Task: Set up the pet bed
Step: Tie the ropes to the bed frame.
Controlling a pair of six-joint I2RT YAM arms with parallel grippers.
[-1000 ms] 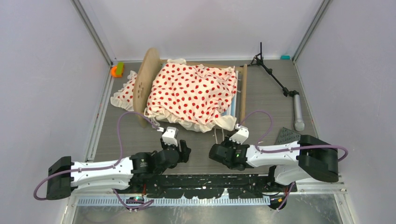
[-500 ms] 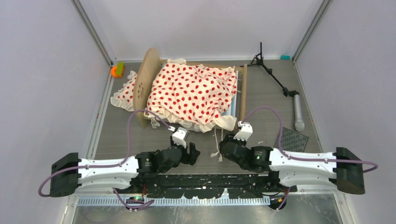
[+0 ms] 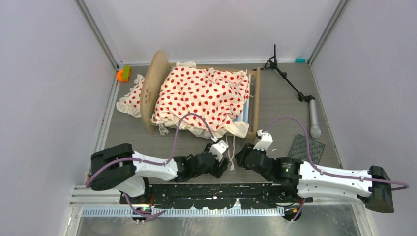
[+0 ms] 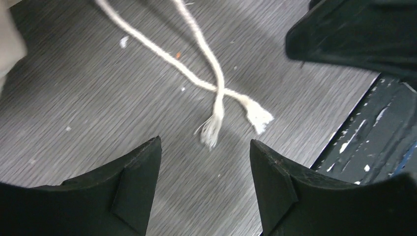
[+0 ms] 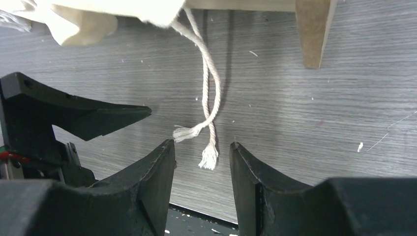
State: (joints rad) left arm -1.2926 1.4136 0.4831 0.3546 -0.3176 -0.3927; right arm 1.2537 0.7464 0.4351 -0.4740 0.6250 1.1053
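The pet bed's light-wood frame (image 3: 153, 88) stands at the back middle. Cream red-polka-dot bedding (image 3: 204, 96) is draped over it, and a sliver of striped mattress (image 3: 247, 114) shows by the right end board. Two white cords (image 3: 230, 152) hang from the bedding's near edge onto the table. My left gripper (image 3: 226, 164) is open and low, just left of the cord ends (image 4: 219, 98). My right gripper (image 3: 240, 158) is open, just right of them, with the frayed ends (image 5: 209, 156) in front of its jaws. A bed leg (image 5: 312, 34) and a bedding corner (image 5: 81, 22) show in the right wrist view.
A black tripod stand (image 3: 289, 81) with a grey handle (image 3: 313, 120) lies at the right. A dark studded mat (image 3: 307, 147) lies near the right arm. An orange-green object (image 3: 122, 73) sits at the back left. Walls close three sides. The black base rail (image 4: 373, 132) runs just near the cords.
My left arm has swung right, bringing its gripper from the table's left-centre to the cord ends. My right arm has raised its gripper slightly.
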